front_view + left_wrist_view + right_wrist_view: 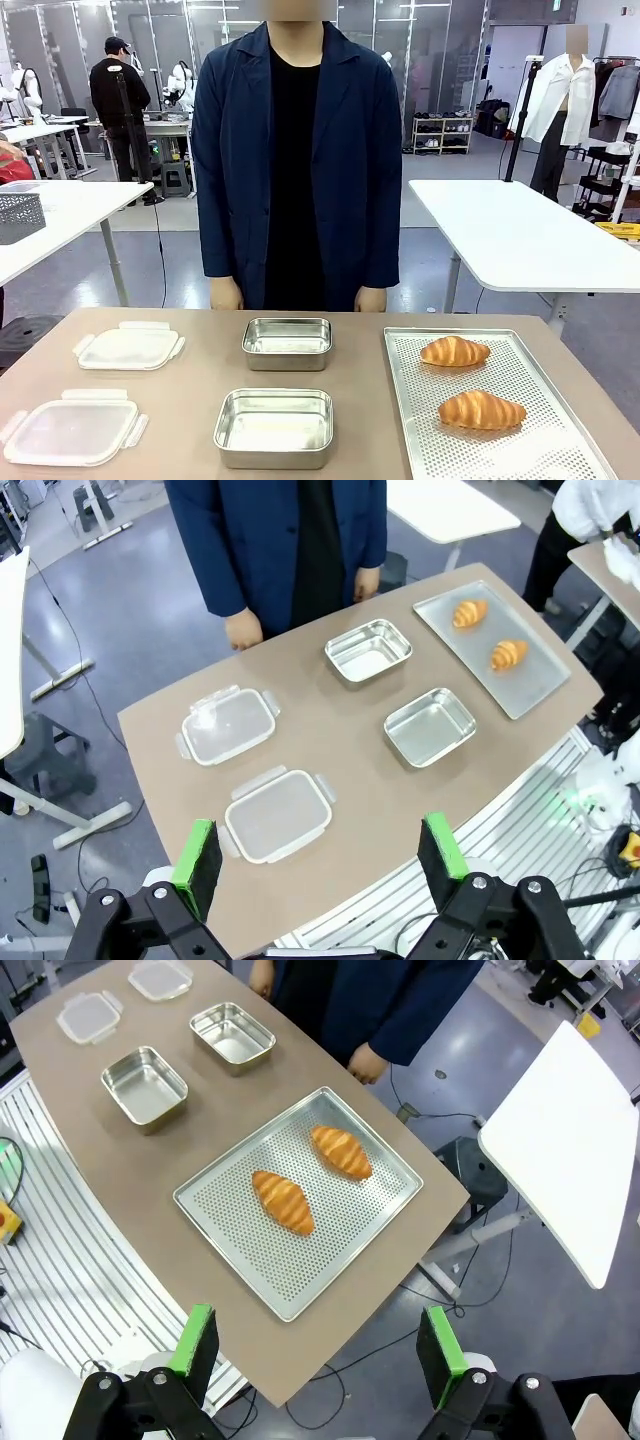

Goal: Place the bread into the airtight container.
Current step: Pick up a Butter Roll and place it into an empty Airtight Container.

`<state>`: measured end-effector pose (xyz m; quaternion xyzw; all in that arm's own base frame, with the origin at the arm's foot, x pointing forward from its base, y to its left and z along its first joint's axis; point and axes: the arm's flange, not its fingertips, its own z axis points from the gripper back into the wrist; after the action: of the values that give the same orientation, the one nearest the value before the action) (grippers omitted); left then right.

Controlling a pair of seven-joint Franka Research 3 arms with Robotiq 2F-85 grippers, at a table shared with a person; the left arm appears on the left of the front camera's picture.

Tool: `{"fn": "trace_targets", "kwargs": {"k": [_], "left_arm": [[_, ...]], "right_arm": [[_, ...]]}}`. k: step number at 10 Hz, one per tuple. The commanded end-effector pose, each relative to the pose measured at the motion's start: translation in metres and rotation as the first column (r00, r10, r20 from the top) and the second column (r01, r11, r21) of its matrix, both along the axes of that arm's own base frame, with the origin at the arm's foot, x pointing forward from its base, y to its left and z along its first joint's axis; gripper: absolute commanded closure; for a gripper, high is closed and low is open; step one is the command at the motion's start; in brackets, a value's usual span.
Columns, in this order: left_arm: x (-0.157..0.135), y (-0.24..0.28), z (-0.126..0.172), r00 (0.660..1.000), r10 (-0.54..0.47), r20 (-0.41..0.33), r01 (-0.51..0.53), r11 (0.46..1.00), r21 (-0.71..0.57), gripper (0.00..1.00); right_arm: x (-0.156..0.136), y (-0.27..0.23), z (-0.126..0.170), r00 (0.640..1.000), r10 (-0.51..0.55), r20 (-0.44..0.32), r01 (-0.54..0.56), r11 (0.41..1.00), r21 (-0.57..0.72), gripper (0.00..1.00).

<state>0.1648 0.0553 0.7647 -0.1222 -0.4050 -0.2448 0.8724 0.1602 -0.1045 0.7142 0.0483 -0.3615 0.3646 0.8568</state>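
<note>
Bread: two croissants lie on the tray (410, 420) at the right of the table (200, 400). The near croissant (481, 410) and the far croissant (454, 351) lie apart from each other, and nothing touches either.
Containers: the near container (274, 428) and the far container (287, 343) are metal boxes in the middle of the table, both uncovered and empty.
Lids: the near lid (70, 430) and the far lid (128, 347) lie flat at the left, well apart from the boxes.
Left gripper (318, 855): it hangs high above the table's left side with its fingers spread wide and nothing between them.
Right gripper (316, 1342): it hangs high above the tray's side with its fingers spread wide and empty.
Person (295, 150): stands at the far edge with hands hanging at the table's rim, touching nothing (the far container is the box nearest to them).
Progress: judged to be the very start, as no bread has reached a box.
Risk, crushing: a croissant is soft and flaky, so a hard squeeze would likely flatten or tear it.
Risk, sliding: the thin tray may shift if the fingers press or scrape its surface on the way down.
Risk, placing: if the croissant is released turned across the box, it could catch on the rim and roll out.
Risk, reach: aiming for the far container brings the arm close to the person's hands.
</note>
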Motion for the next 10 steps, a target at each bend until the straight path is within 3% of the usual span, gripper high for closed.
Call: {"fn": "trace_targets", "kwargs": {"k": [1, 5, 6, 8, 10], "left_arm": [[-0.002, 0.0, 0.002, 1.0, -0.004, 0.005, 0.004, 1.0, 0.0, 0.0], [-0.002, 0.0, 0.002, 1.0, -0.004, 0.005, 0.004, 1.0, 0.0, 0.0], [-0.002, 0.0, 0.002, 1.0, -0.004, 0.005, 0.004, 1.0, 0.0, 0.0], [-0.002, 0.0, 0.002, 1.0, -0.004, 0.005, 0.004, 1.0, 0.0, 0.0], [-0.002, 0.0, 0.002, 1.0, -0.004, 0.005, 0.004, 1.0, 0.0, 0.0]], "right_arm": [[0.001, 0.001, 0.0, 1.0, -0.002, -0.004, 0.002, 1.0, -0.001, 0.0], [0.0, 0.0, 0.0, 1.0, 0.0, 0.0, 0.0, 1.0, 0.0, 0.0], [0.008, 0.015, 0.016, 0.998, 0.053, -0.034, -0.057, 0.99, -0.13, 0.0], [0.046, 0.06, 0.023, 0.974, 0.205, -0.097, -0.226, 0.913, -0.339, 0.0], [0.086, 0.113, 0.009, 0.903, 0.387, -0.186, -0.427, 0.771, -0.473, 0.0]]}}
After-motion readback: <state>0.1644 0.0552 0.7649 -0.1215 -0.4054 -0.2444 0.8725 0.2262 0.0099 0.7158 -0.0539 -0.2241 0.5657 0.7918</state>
